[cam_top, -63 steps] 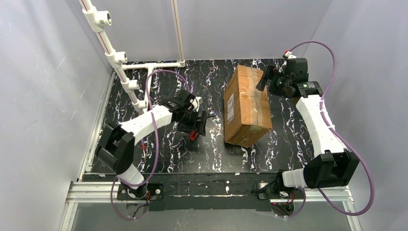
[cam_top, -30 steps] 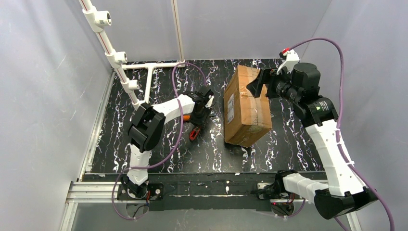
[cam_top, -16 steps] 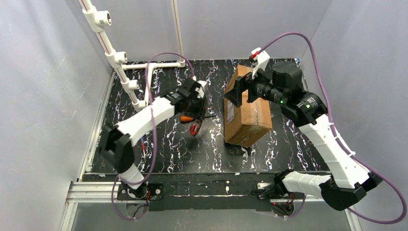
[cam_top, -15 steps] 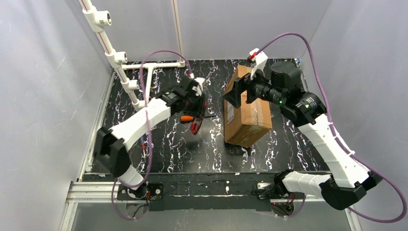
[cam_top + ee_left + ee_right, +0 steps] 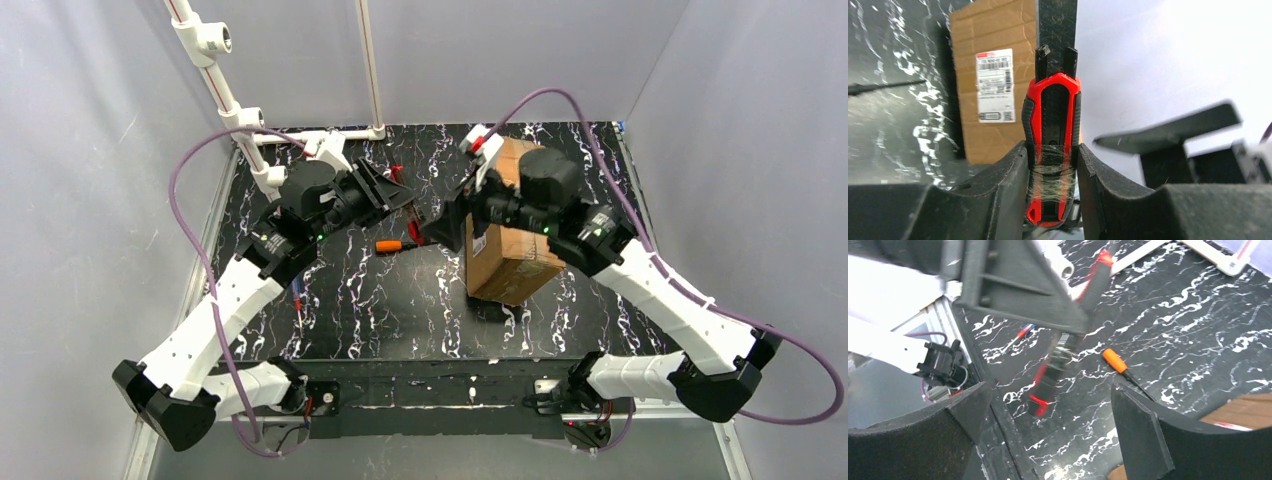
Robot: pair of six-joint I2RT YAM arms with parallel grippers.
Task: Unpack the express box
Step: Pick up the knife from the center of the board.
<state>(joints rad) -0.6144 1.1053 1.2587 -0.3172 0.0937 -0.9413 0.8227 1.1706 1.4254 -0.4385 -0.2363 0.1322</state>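
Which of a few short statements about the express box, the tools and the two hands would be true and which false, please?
1. The left hand clamps a red-and-black cutter. True.
2. The right hand is shut on the express box. False: its fingers are spread wide and hold nothing.
3. The white label sits on the top face of the box. False: it is on the side that faces the left arm.
4. An orange-handled screwdriver lies on the table, apart from both hands. True.

Right gripper (image 5: 1051, 387) agape — red knife (image 5: 1064, 351), orange screwdriver (image 5: 1114, 361)
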